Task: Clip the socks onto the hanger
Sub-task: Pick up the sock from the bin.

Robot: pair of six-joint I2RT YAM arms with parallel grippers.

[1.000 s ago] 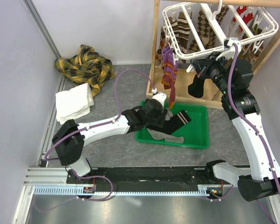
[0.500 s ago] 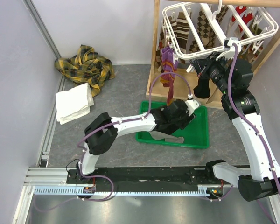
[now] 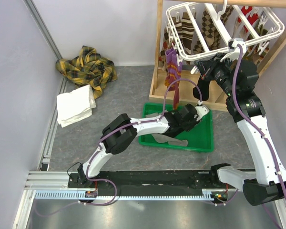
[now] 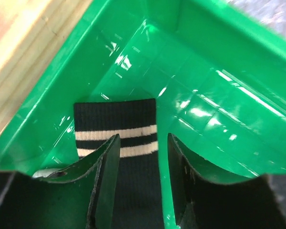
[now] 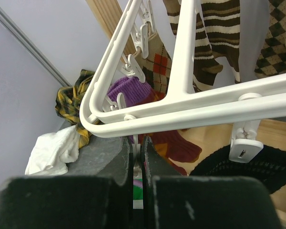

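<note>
The white hanger [image 3: 219,28] hangs from the wooden frame, with brown striped socks [image 3: 186,28] and a purple sock [image 3: 172,64] clipped on. A black sock [image 3: 203,90] hangs below its front bar. My right gripper [image 5: 139,143] is shut on a white clip under the hanger's front bar [image 5: 190,105], next to the purple sock [image 5: 131,90]. My left gripper [image 4: 143,143] is open and low in the green bin [image 4: 219,62], its jaws straddling a black sock with white stripes [image 4: 115,119]. In the top view this gripper [image 3: 194,113] is at the bin's far right.
A grey sock [image 3: 169,140] lies in the green bin [image 3: 205,138]. The wooden frame [image 3: 158,52] stands behind the bin. A yellow plaid cloth [image 3: 88,67] and a folded white towel [image 3: 76,106] lie at the far left by the wall.
My left arm has reached further right across the bin, towards its far right corner. My right gripper has stayed at the hanger's front bar.
</note>
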